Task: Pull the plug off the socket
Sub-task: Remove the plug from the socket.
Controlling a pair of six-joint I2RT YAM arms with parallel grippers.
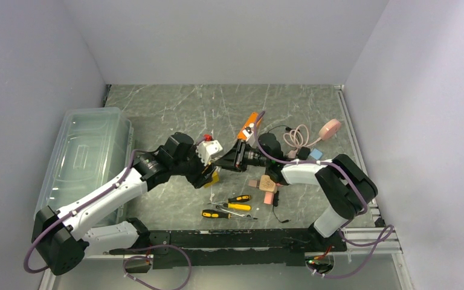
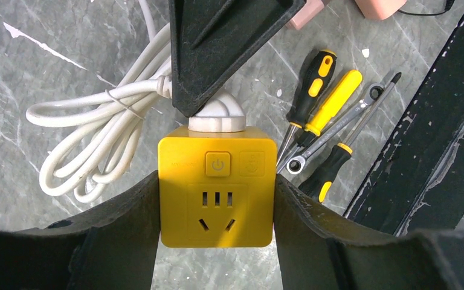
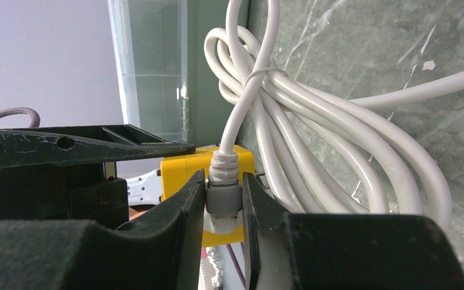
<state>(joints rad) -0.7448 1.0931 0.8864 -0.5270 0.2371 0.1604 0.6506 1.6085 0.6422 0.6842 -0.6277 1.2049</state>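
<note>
Your left fingers (image 2: 115, 241) are clenching the socket (image 2: 217, 193), one pressing on each side of the yellow cube. Your right fingers (image 3: 178, 208) are pinching the plug (image 3: 223, 190) at its grey neck, right where it is meeting the socket. The plug is sitting against the socket's top face and touching it.

The socket is showing you a square power button, with a row of three slots and two slanted slots below it. The plug is looking white and rounded at its base. Its white cable (image 2: 96, 139) is lying just beside the socket in a loose coil tied at one point. The socket is not resting on the table (image 1: 175, 106) but hanging well above it.

On the other side of the socket from the cable, two screwdrivers (image 2: 314, 90) with black and yellow handles and a ratchet wrench (image 2: 338, 130) are lying close together, near the socket. A pink round item (image 1: 330, 128) with a pale cord is sitting beyond the socket on your right arm's side. A clear lidded bin (image 1: 87, 151) is standing well apart from the socket on your left arm's side.

The table is looking grey-green and marbled, with pale veins and small white chips. Plain pale walls (image 1: 217, 36) are closing it in on three sides.
</note>
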